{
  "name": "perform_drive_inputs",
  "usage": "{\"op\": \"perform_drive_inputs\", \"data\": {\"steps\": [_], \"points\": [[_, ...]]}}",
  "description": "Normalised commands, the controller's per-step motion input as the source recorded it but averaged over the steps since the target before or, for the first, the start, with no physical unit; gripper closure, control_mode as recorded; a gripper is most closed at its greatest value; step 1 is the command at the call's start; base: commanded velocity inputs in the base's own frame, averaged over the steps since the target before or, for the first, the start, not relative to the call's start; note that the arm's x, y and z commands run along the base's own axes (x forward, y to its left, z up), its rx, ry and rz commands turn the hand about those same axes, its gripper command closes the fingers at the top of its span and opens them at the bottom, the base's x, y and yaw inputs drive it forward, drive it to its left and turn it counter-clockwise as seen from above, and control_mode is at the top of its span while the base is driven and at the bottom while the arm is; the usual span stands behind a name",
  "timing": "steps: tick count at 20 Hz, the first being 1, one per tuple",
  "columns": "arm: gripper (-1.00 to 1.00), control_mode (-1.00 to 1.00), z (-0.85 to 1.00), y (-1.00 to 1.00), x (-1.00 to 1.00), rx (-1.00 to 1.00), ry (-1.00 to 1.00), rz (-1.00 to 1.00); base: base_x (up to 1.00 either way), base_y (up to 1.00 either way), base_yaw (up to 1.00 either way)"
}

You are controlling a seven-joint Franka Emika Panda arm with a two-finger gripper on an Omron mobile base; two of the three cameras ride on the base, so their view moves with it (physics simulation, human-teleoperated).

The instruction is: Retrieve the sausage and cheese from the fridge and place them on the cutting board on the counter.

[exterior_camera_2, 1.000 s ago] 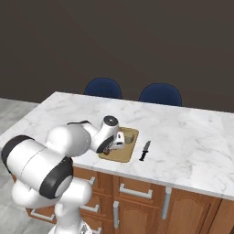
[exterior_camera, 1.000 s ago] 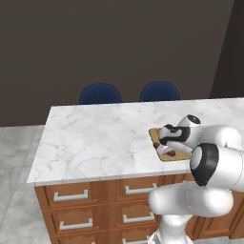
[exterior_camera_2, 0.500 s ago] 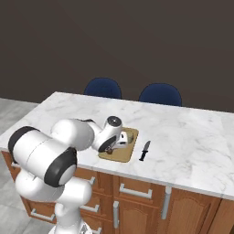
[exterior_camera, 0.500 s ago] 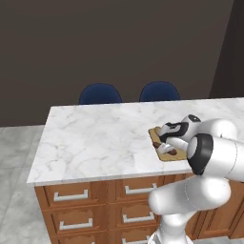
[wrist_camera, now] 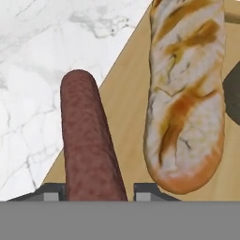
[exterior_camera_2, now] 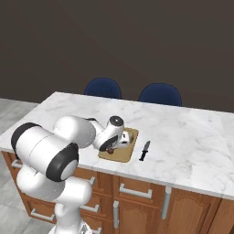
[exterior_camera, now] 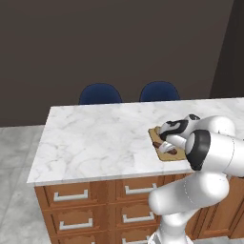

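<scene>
My claw [wrist_camera: 92, 192] is clamped on the sausage [wrist_camera: 89, 145] right over the cutting board [exterior_camera_2: 119, 153] on the counter [exterior_camera: 95, 138] — bread loaf [wrist_camera: 187, 93] lies just beside it.

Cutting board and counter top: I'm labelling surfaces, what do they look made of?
The small flat tan cutting board looks like matte wood: even tan, no sheen. The white-grey counter looks like polished marble, by its grey veining.
</scene>
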Motion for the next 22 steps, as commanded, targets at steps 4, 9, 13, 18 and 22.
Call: {"op": "perform_drive_inputs", "data": {"steps": [4, 9, 13, 18, 22], "points": [[1.0, -1.0, -0.04, 0.0, 0.0, 0.0, -0.01, 0.0, 0.0, 0.0, 0.0], [1.0, -1.0, -0.02, -0.06, 0.0, 0.0, -0.04, -0.03, 0.0, 0.0, 0.0], [1.0, -1.0, 0.0, -0.18, -0.02, 0.0, -0.05, -0.04, 0.0, 0.0, 0.0], [1.0, -1.0, -0.02, -0.11, -0.03, 0.0, -0.05, -0.05, 0.0, 0.0, 0.0], [1.0, -1.0, -0.04, -0.01, 0.0, 0.0, -0.04, -0.03, 0.0, 0.0, 0.0]]}}
